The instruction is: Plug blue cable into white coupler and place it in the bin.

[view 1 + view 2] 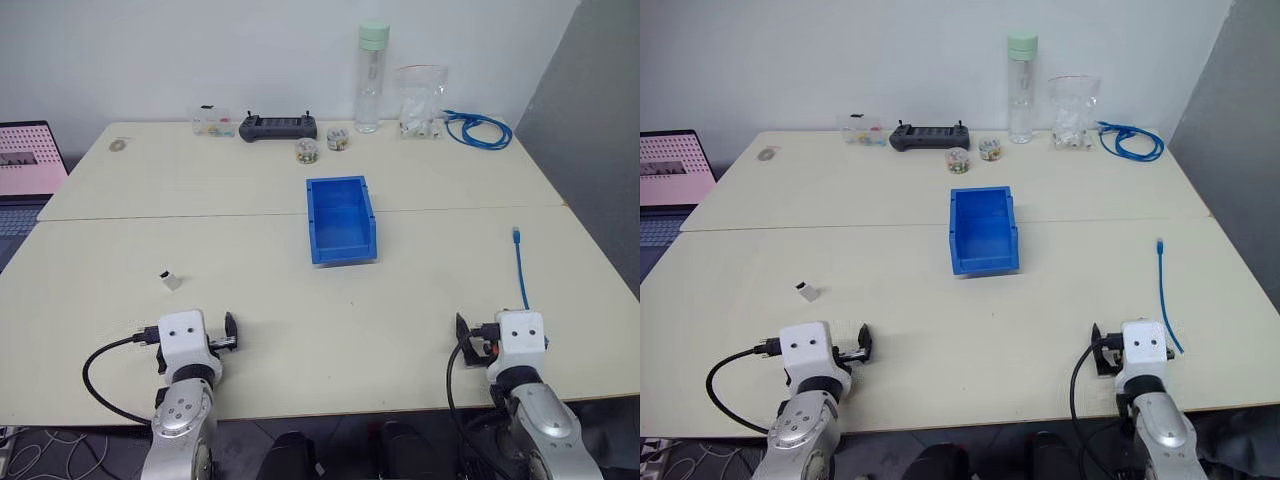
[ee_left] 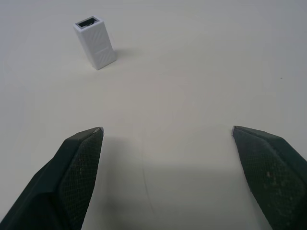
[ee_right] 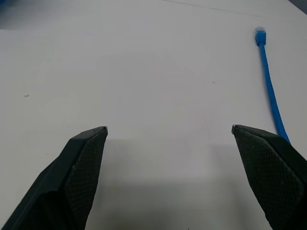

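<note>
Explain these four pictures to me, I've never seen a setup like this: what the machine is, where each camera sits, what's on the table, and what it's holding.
This is a humanoid robot with two arms, each ending in a two-fingered black gripper. Two pictures come from cameras in its head, looking down over a pale table. The other two come from cameras on each wrist, looking out between that gripper's fingers.

The left gripper is open and empty, with the white coupler lying ahead of it. The right gripper is also open and empty, beside the blue cable. The bin sits mid-table. Along the far edge are a bottle, a black controller and a coiled cable.
</note>
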Robot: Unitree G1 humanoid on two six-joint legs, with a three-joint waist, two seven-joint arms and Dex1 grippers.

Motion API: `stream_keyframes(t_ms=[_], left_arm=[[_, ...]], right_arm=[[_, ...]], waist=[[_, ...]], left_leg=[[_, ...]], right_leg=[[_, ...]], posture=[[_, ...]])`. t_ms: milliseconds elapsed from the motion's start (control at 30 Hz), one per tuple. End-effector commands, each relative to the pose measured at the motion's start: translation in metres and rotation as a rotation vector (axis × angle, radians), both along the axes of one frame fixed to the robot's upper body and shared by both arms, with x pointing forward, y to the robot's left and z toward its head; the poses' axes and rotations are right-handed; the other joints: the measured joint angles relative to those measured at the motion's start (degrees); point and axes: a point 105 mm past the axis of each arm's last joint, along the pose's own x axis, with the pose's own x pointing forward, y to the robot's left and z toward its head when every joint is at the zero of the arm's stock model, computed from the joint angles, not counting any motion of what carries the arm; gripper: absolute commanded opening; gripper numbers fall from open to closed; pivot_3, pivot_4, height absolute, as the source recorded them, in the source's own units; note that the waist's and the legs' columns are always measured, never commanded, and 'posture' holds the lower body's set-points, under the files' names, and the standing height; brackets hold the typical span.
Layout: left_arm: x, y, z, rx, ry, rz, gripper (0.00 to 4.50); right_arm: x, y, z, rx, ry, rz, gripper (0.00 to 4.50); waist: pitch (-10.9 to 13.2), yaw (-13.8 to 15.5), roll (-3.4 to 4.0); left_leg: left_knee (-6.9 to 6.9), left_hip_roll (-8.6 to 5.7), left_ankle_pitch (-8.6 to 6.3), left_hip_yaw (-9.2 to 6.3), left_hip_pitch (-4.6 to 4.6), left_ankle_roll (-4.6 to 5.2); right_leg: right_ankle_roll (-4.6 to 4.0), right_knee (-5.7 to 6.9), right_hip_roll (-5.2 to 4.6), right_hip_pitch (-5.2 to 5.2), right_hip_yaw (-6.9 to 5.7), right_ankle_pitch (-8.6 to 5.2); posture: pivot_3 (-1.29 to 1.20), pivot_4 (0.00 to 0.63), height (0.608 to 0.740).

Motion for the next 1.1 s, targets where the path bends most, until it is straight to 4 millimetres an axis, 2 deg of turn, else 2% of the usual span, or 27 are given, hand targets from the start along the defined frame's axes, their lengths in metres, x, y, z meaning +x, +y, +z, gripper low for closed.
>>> stream_keyframes(t_ms=[33,200,433,933,1033,1100], left_arm=[[0.0,-0.006,0.001,-0.018,-0.006,-0.055,4.5],[-0.002,-0.014,-0.002,-0.028,-0.005,-0.145,4.5],[-0.012,-0.001,-0.01,-0.023,0.017,-0.073,4.5],[-0.027,0.007,-0.022,-0.021,0.043,0.018,4.5],[-0.019,0.003,-0.015,0.046,0.02,-0.034,4.5],[0.01,-0.027,0.013,0.097,-0.088,-0.253,4.5]], right_arm=[[-0.001,-0.003,0.017,-0.006,-0.079,-0.02,4.4],[-0.006,-0.007,0.015,-0.008,-0.078,-0.04,4.4],[-0.005,-0.006,0.016,-0.007,-0.082,-0.044,4.4],[-0.006,-0.008,0.013,-0.021,-0.081,-0.049,4.4],[-0.006,-0.011,0.014,-0.032,-0.087,-0.067,4.4],[0.001,-0.018,0.024,-0.098,-0.112,-0.091,4.4]], waist=[[0.0,0.02,-0.01],[0.01,0.15,-0.03],[0.01,0.17,-0.03],[-0.01,0.02,-0.04],[-0.01,0.0,-0.04],[0.01,0.08,-0.02]], left_leg=[[0.0,0.0,0.0,0.0,0.0,0.0],[0.0,-0.01,0.0,0.0,-0.02,0.0],[-0.01,0.0,0.0,0.0,-0.01,0.0],[-0.03,0.0,-0.01,0.0,0.0,0.0],[-0.04,0.0,-0.01,0.01,0.0,-0.01],[-0.04,0.0,-0.01,-0.01,0.0,-0.01]], right_leg=[[0.0,0.0,0.0,0.0,0.0,0.0],[0.0,-0.03,-0.01,0.0,0.0,-0.01],[-0.02,-0.03,-0.02,0.0,-0.01,-0.02],[-0.05,-0.03,-0.02,0.0,-0.01,-0.05],[-0.01,-0.03,-0.02,0.0,0.0,-0.09],[-0.01,-0.02,-0.02,0.0,-0.02,-0.1]], posture=[[0.0,0.15,0.74],[0.0,0.15,0.74],[0.0,0.15,0.74],[0.0,0.15,0.74],[0.0,0.15,0.74],[0.0,0.15,0.74]])
